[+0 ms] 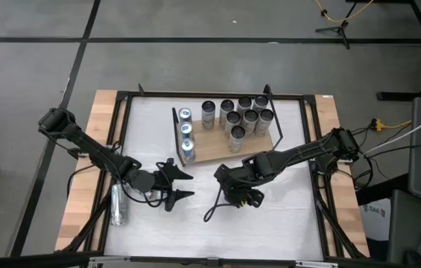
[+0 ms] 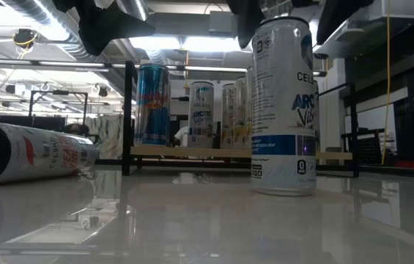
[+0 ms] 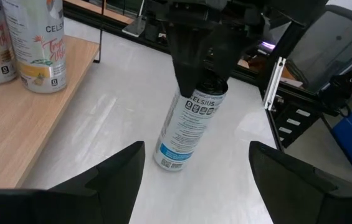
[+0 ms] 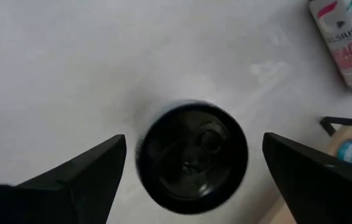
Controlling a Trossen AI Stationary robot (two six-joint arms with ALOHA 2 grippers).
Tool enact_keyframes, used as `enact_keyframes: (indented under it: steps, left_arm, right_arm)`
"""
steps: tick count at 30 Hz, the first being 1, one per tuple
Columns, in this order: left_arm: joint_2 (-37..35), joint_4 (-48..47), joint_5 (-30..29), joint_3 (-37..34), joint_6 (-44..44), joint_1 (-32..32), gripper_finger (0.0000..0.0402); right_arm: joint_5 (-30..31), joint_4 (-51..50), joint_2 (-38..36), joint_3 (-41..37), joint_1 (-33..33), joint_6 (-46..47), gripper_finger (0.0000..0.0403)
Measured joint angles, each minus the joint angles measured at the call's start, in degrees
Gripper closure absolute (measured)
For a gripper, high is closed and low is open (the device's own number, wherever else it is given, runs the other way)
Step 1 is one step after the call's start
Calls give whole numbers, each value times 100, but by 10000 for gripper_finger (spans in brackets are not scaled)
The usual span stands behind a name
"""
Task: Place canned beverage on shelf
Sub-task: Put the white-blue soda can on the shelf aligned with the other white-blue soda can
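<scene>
- The light-brown wooden shelf [image 1: 214, 147] with black wire ends sits at the far middle of the white bench [image 1: 285, 216] and already carries many upright cans: a row of blue-topped ones at its left end and a cluster of dark-topped ones to the right.
- Three cans are still off the shelf, so I judge the task well along but unfinished.
- The tall white-and-blue beverage can [image 2: 284, 110] stands upright on the bench in front of the shelf, directly under the right arm.
- A second white can with red lettering [image 1: 118, 203] lies on its side near the bench's left edge.
- The right gripper [image 4: 191, 163] hangs just above the standing can's dark top, jaws spread wide on either side of it, released and gripping nothing; whether they touch the can cannot be told.
- The left gripper [image 3: 194, 171] waits at left of centre, pointing at the standing can, jaws parted and empty.
</scene>
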Motion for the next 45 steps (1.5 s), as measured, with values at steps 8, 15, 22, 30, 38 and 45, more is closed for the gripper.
enact_keyframes:
  steps: [8, 15, 22, 30, 38, 45]
  left_arm:
    - [0, -1, -129, 0, -2, -1, 120]
    - [0, 1, -142, 1, 0, 44, 120]
    - [0, 1, -142, -1, -4, 44, 120]
    - [0, -1, -143, 1, -144, 44, 120]
    - [0, -2, -143, 1, -143, 43, 120]
    - [0, -2, -142, 0, -142, 42, 120]
  right_arm:
    - [58, -46, 93, -7, 0, -176, 31]
    - [56, -48, 119, -7, -1, 66, 31]
    - [-58, -51, 122, -7, 0, 73, 31]
    - [-35, -247, 157, -7, 0, 84, 31]
    - [-11, -88, 166, -4, 0, 83, 31]
    - [-45, -83, 289, -4, 0, 57, 38]
